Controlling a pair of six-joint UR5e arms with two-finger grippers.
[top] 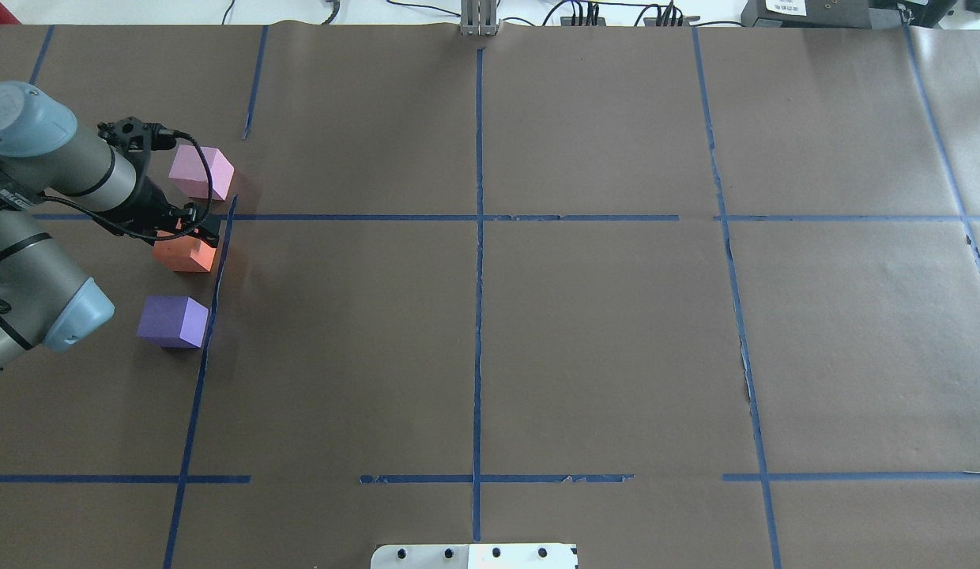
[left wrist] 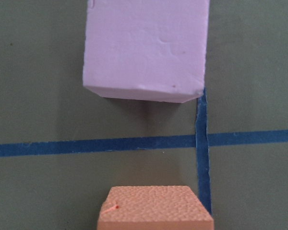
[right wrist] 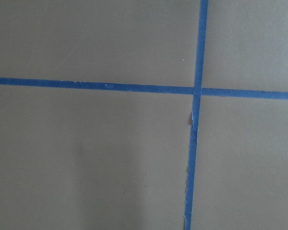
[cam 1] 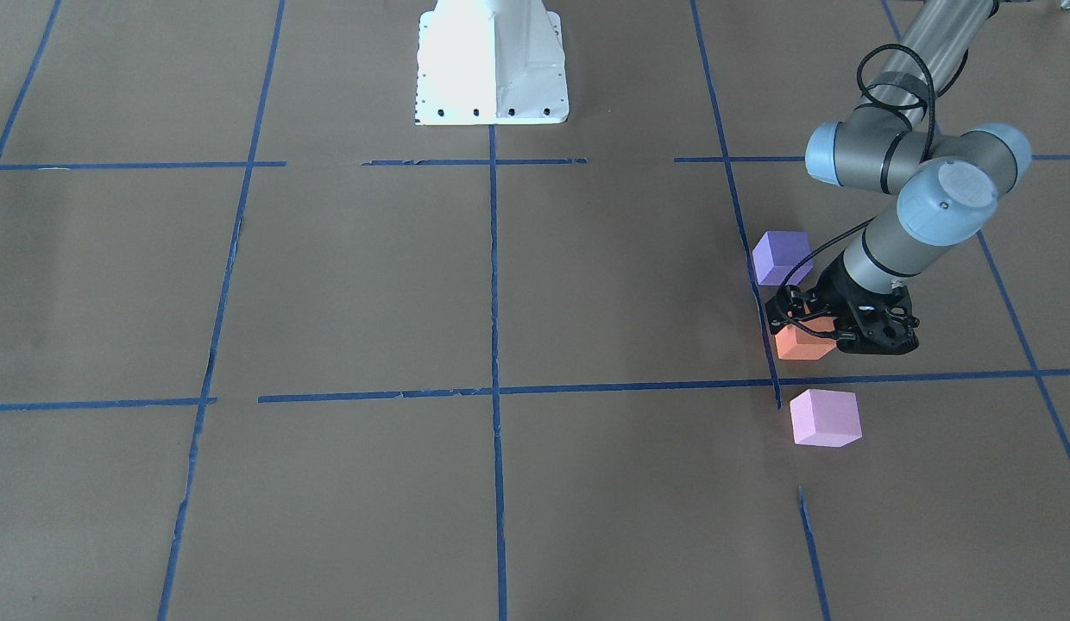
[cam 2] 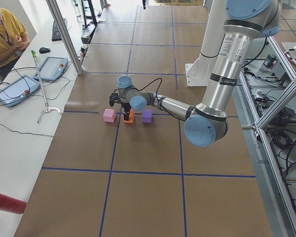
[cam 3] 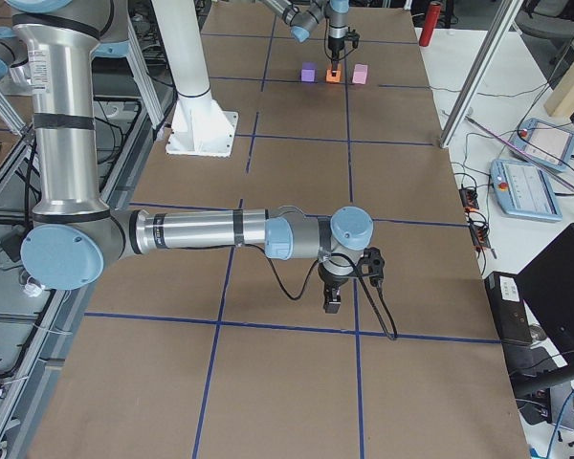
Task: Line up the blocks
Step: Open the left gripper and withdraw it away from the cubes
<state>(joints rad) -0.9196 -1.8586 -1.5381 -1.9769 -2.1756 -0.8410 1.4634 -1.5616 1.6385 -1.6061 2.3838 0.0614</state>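
Observation:
Three cubes stand in a row on the brown paper beside a blue tape line: the violet-purple block (cam 1: pixel 781 257) (top: pixel 172 320), the orange block (cam 1: pixel 802 347) (top: pixel 182 256) in the middle, and the pale pink block (cam 1: pixel 825 417) (top: pixel 200 171). My left gripper (cam 1: pixel 807 326) (top: pixel 194 235) reaches down over the orange block with its fingers wide open, a little above the table. In the left wrist view the orange block (left wrist: pixel 156 207) is at the bottom edge and the pink block (left wrist: pixel 144 48) lies ahead. My right gripper (cam 3: pixel 333 302) shows only in the exterior right view; I cannot tell whether it is open or shut.
Blue tape lines (top: pixel 478 217) divide the brown paper into a grid. The robot's white base plate (cam 1: pixel 492 65) sits at mid table on the robot's side. An operator and tablets (cam 2: pixel 12 89) are on the white side bench beyond the table.

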